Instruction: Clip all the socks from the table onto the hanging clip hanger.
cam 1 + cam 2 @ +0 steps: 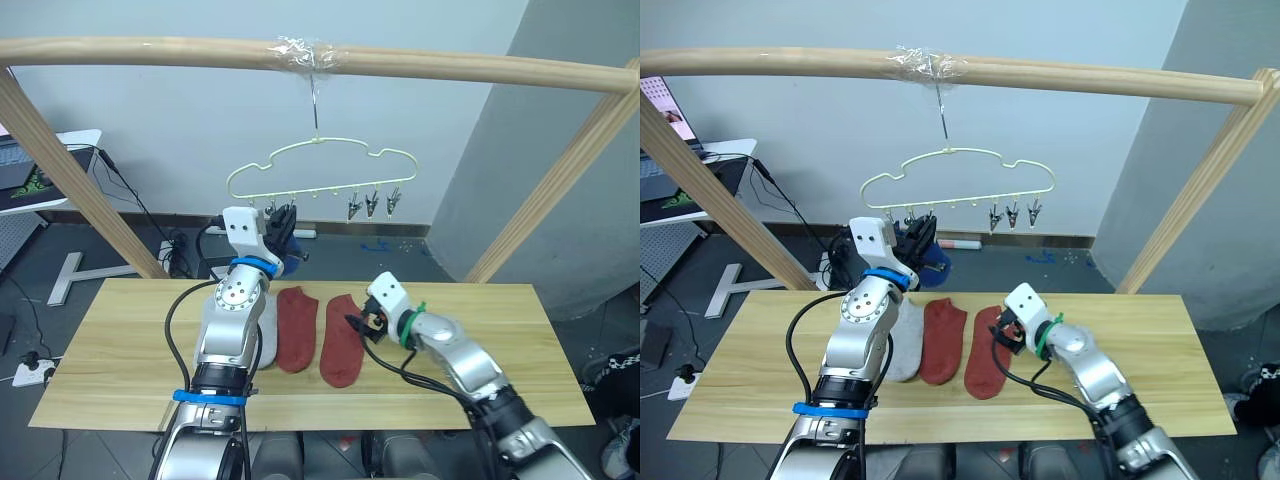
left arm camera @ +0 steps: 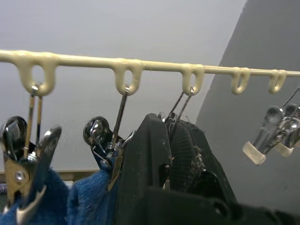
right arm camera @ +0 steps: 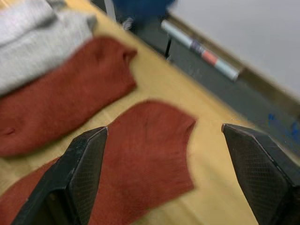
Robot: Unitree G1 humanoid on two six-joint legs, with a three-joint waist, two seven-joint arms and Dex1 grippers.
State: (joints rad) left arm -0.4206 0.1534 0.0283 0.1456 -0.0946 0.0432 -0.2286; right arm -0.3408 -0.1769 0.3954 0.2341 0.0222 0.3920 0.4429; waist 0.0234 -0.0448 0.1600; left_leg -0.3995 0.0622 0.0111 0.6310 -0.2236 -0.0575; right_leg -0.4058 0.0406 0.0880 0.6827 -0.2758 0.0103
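The clip hanger [image 1: 316, 140] hangs from a wooden pole. My left gripper [image 1: 283, 222] is raised to its left clips, and its fingers [image 2: 150, 150] are shut around the third clip [image 2: 180, 110]. Two blue socks [image 2: 89, 201] hang from the first two clips. Three clips [image 1: 372, 205] at the right hang bare. On the table [image 1: 480, 330] lie two rust red socks [image 1: 297, 328] [image 1: 342, 345], with two light grey socks [image 1: 266, 345] partly hidden behind my left arm. My right gripper [image 3: 164, 168] is open just above the right red sock [image 3: 154, 140].
A thick wooden pole frame [image 1: 150, 52] spans the table with slanted legs at both sides. A white desk [image 1: 40, 165] with a laptop stands at the far left. Cables and a power strip lie on the floor behind the table.
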